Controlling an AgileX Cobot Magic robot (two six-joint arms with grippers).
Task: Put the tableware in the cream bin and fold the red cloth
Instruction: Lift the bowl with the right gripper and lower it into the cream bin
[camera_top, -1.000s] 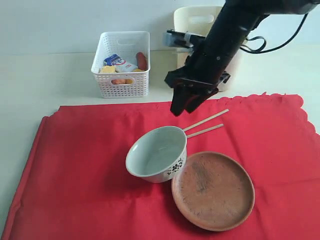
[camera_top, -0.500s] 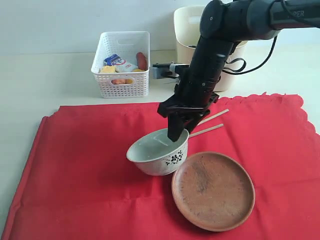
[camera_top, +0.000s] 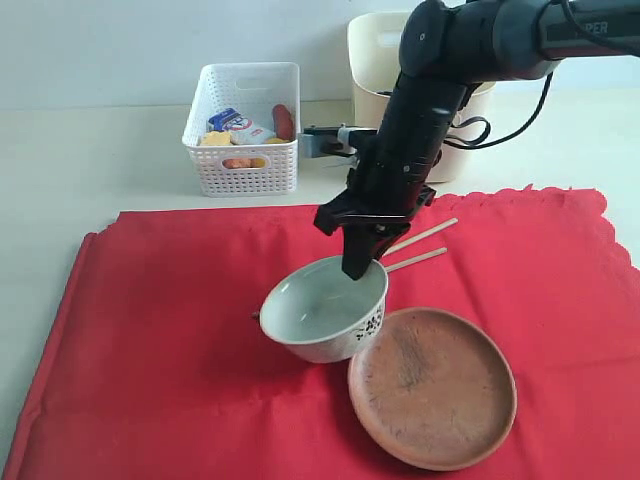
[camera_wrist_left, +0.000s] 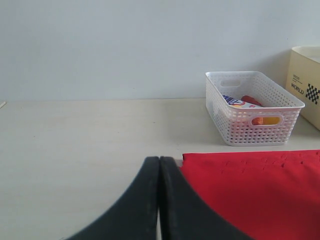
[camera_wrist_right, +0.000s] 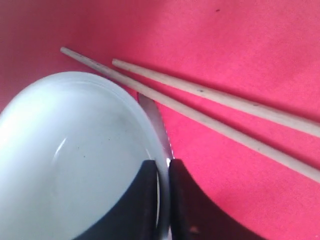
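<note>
Right gripper (camera_top: 357, 268) pinches the bowl (camera_top: 320, 312) by its far rim, one finger inside, one outside, apparently for lifting toward the cream bin (camera_top: 372, 48) behind the bowl. Chopsticks (camera_top: 425, 237) and plate (camera_top: 432, 386) lie beside it. Left gripper (camera_wrist_left: 159, 172): pressed together, empty.

Cloth (camera_top: 150, 330): plain bright red.
On cloth: bowl (camera_top: 322, 310), pale, dark flower print; plate (camera_top: 432, 385), mottled brown; chopsticks (camera_top: 435, 231), light wood.
Beyond cloth: basket (camera_top: 245, 165), white, perforated; bin (camera_top: 368, 50), cream.

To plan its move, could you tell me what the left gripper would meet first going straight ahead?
The way looks free: the left gripper, jaws shut, points over table toward the wall; the red cloth and white basket lie aside. Depth is unclear.
</note>
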